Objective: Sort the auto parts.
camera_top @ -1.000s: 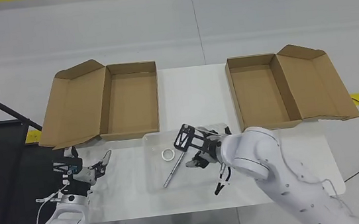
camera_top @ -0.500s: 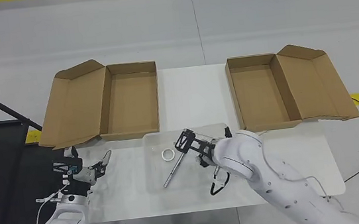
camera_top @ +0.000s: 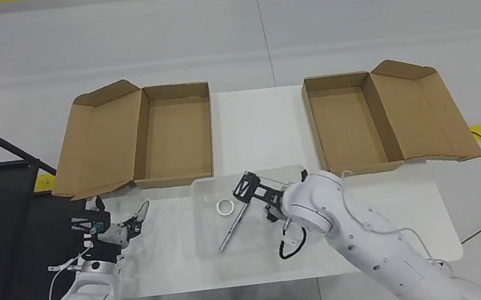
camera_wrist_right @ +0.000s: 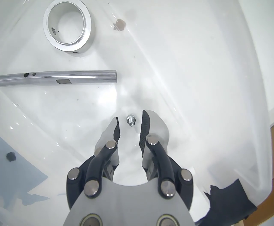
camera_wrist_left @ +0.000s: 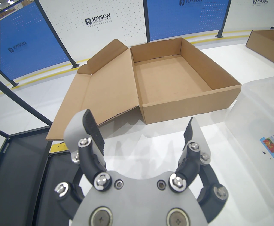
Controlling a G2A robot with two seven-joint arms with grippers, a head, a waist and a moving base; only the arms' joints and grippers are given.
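A clear plastic bin at the table's middle holds a metal ring, a thin metal rod and a small screw. My right gripper is down inside the bin. In the right wrist view the right gripper is open, with the screw between its fingertips and touching neither pad. The ring and the rod lie beyond it. My left gripper hangs open and holds nothing near the table's front left corner, seen as left gripper in its own view.
An open cardboard box stands at the back left, also seen as the box ahead of the left gripper. A second open box stands at the back right. The bin's wall rises beside the left gripper.
My right gripper has come down toward the floor of the bin and now straddles the screw. The left arm has not moved.
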